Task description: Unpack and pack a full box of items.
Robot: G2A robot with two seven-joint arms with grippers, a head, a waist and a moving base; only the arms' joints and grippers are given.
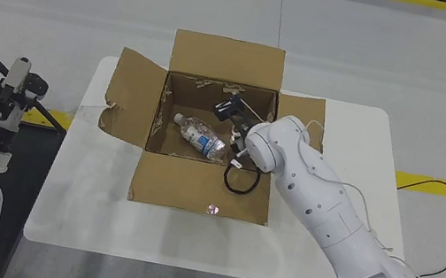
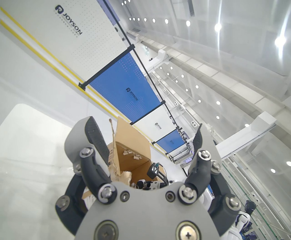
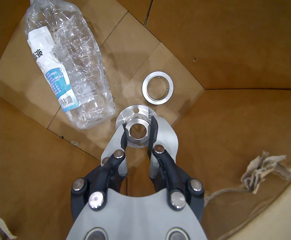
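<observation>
White jointed arm (image 1: 328, 203); grey-plated right claw (image 3: 138, 129), black fingers (image 3: 154, 130) (silver screws).

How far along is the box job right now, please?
Done: the box stands open, flaps spread. In hand: the right gripper is shut on the metal flange inside the box. Remaining: the plastic bottle and the metal ring lie on the box floor; the left gripper is open, away from the box. Whether this is unpacking or packing, I cannot tell.

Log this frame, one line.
right gripper: shut on metal flange in cardboard box | left gripper: open, empty | box also: plastic bottle, metal ring
</observation>
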